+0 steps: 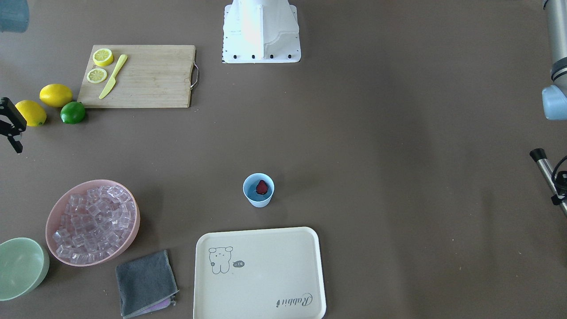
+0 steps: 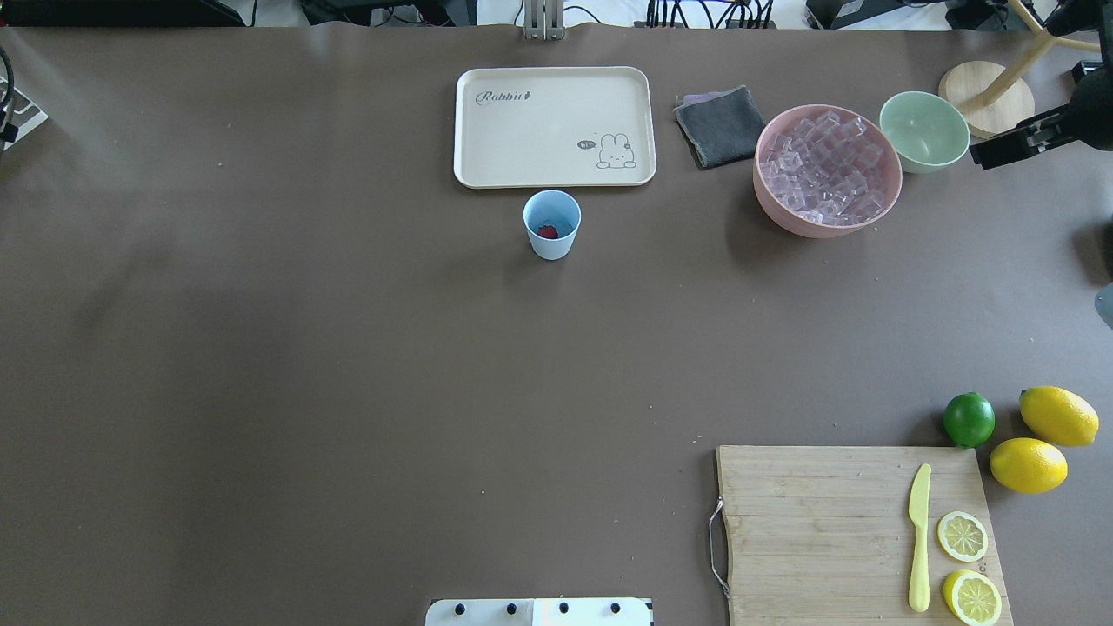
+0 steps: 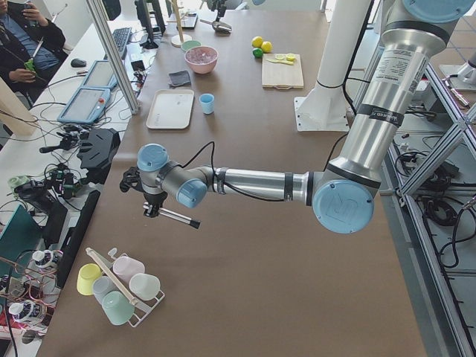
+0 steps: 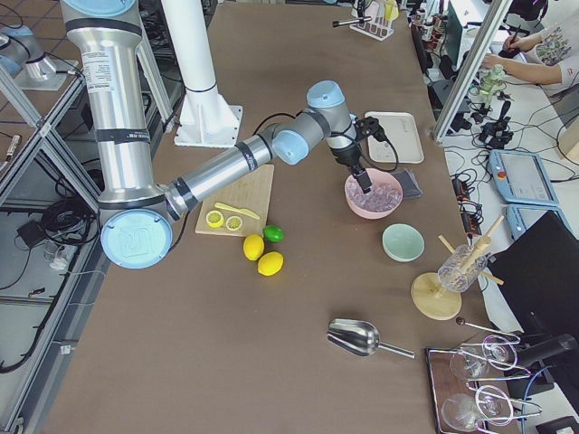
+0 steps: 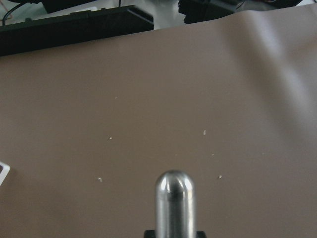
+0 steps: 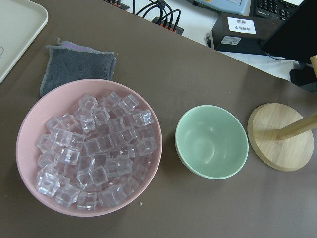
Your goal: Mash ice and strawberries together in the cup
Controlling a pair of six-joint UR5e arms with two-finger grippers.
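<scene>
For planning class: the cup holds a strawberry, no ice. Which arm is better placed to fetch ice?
Right: the right gripper hangs close to the ice in the pink bowl; the left gripper, far off, holds a metal rod.

Red strawberry [image 1: 262,187], light-blue cup [image 1: 258,200], clear ice [image 2: 822,169], pink bowl [image 2: 817,229].

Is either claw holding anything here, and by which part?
The left claw grips a metal muddler by its shaft, away from the black tip. The right claw appears empty.
</scene>
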